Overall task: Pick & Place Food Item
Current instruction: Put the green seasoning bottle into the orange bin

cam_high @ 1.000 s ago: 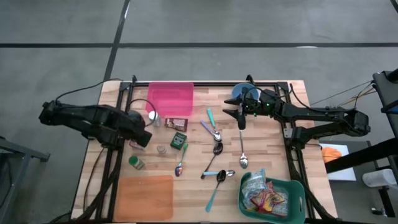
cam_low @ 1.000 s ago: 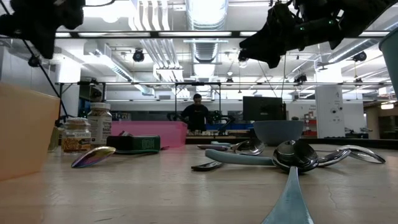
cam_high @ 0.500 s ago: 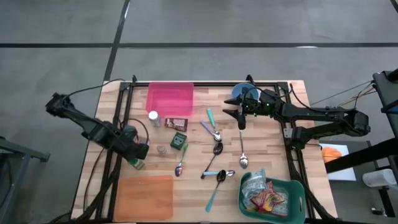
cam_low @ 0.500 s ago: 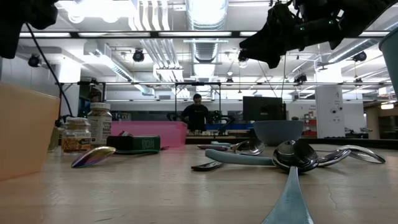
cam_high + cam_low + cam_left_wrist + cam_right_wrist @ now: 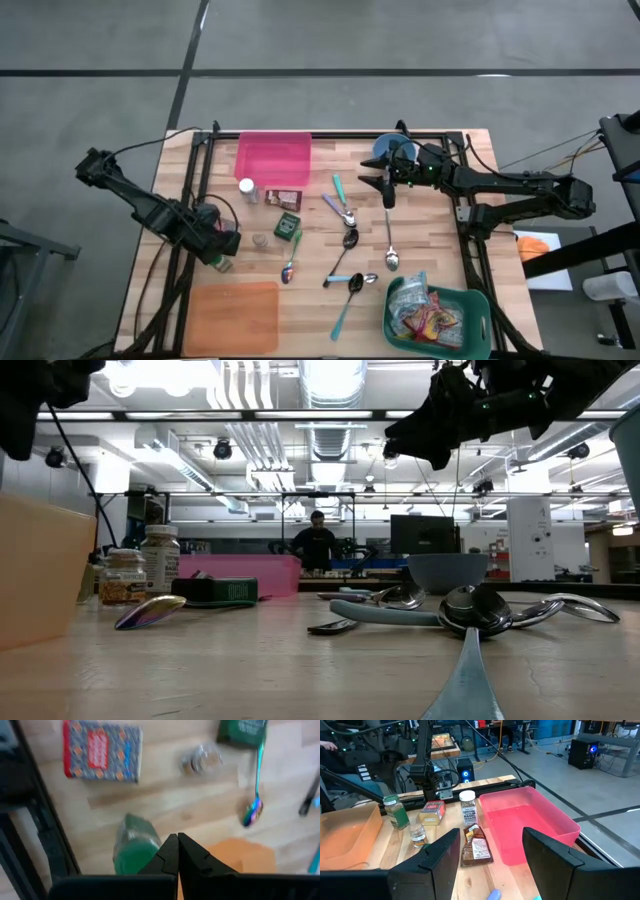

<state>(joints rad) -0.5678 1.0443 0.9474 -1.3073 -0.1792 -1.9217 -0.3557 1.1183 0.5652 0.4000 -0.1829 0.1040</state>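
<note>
As seen from above, starting at the table's left side: left gripper, fingers pressed together on nothing, hanging just over one green-lidded jar standing on the wood. Just beside that jar, toward the near left corner, one orange tray. Beyond the jar in the left wrist view, one red packet lying flat.

Next along: one small glass jar, one white-capped bottle, one brown packet and one green box, all apart from each other. Behind them at the far edge, one pink bin.

Across the middle, seven spoons as far as can be counted: one rainbow-tinted spoon nearest the green box, two with teal handles, two with black bowls, one long silver spoon, some crossing or touching.

Farther right: right gripper, raised above the long silver spoon's handle, fingers standing apart, gripping nothing. Beneath its arm at the far edge, one blue bowl. At the near right corner, one green basket filled with bright wrappers, number not countable.
</note>
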